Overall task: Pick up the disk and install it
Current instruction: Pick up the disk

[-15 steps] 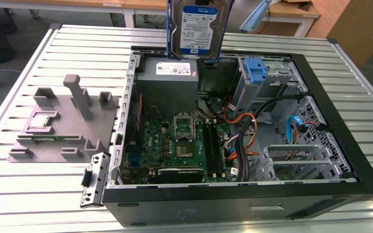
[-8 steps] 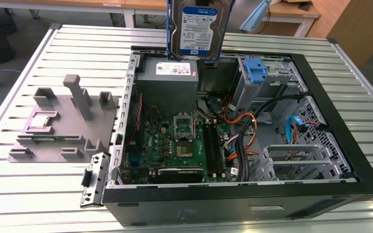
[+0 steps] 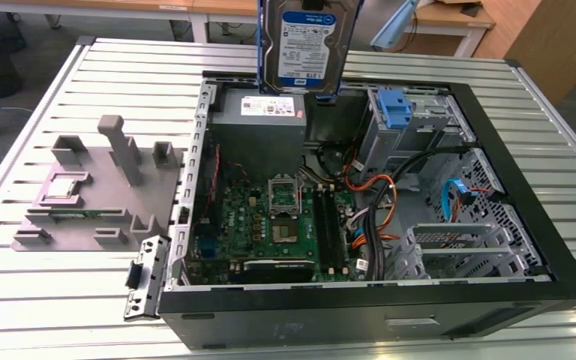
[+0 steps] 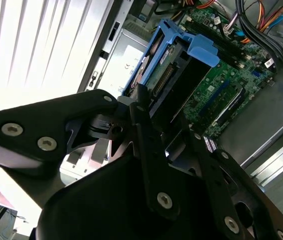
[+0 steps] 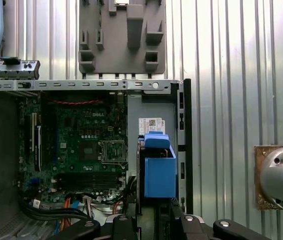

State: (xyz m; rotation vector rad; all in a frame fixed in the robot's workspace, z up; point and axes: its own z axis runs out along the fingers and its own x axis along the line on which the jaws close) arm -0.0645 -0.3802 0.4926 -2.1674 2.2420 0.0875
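Pincer [image 4: 161, 111] clamped on disk [image 3: 304, 45], upright above open computer case [image 3: 368, 311]

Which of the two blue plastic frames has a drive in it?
The disk held above the open case, with a white-and-blue label; the blue bracket inside it carries none.

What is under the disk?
The disk hangs above the open case; below it sits the grey power supply. The disk covers part of it.
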